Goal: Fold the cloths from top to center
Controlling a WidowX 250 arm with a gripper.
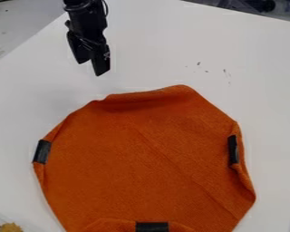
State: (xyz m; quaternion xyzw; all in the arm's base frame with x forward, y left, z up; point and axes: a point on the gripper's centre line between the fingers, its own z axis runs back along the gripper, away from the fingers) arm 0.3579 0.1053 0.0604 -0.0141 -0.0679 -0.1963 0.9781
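White tabletop (148, 43) | orange cloth (141, 158) with three black strips (233, 149) | few dark specks (225, 71) near cloth

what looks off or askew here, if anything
Dark specks on the white table above the orange cloth, perhaps scuffs or crumbs. The cloth's right edge looks rumpled around its black patch.

Dark specks (225, 70) mark the white table (147, 50), with perhaps a yellowish lump (11, 227) bottom left.
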